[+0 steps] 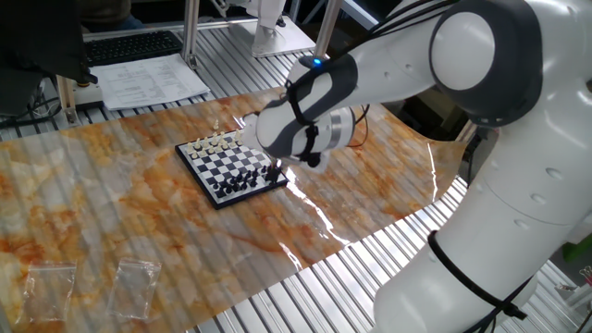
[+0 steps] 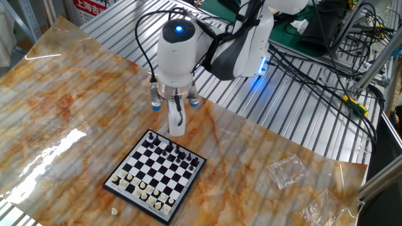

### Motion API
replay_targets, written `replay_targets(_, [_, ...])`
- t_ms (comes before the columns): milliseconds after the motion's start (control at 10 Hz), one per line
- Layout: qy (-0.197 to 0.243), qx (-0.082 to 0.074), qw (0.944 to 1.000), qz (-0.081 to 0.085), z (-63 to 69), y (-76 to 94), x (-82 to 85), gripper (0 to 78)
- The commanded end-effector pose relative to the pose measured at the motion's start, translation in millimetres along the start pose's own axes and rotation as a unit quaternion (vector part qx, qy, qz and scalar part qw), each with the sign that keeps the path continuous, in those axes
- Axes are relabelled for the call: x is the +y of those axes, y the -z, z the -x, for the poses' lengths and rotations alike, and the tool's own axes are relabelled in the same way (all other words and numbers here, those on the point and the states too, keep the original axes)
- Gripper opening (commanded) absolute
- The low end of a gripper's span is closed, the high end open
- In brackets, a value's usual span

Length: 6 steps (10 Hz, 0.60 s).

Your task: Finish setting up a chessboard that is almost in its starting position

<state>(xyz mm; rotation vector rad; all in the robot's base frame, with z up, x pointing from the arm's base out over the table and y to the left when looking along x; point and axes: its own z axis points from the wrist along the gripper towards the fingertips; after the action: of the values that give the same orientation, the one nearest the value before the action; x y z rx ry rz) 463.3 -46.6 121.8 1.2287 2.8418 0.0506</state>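
Observation:
The small chessboard lies on the marbled sheet, and also shows in the other fixed view. Cream pieces stand along its far side in one fixed view, and black pieces along the side by the arm. One cream piece lies off the board beside the cream side; it shows off the board in one fixed view too. My gripper hangs just beyond the black-side edge, pointing down. Its fingers are close together. I cannot tell whether a small dark piece is between them.
Two clear plastic bags lie near the sheet's front edge, and show in the other fixed view. Papers and a keyboard sit beyond the sheet. Cables run over the slatted table behind the arm.

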Motion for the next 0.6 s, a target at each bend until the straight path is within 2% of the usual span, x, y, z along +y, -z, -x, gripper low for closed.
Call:
replay_targets(100, [-0.052, 0.004, 0.9986, 0.005, 12.8, 6.4, 12.4, 1.4])
replay_targets(600, [-0.08, 0.002, 0.9968, 0.007, 17.6, -1.7, 18.6, 1.4])
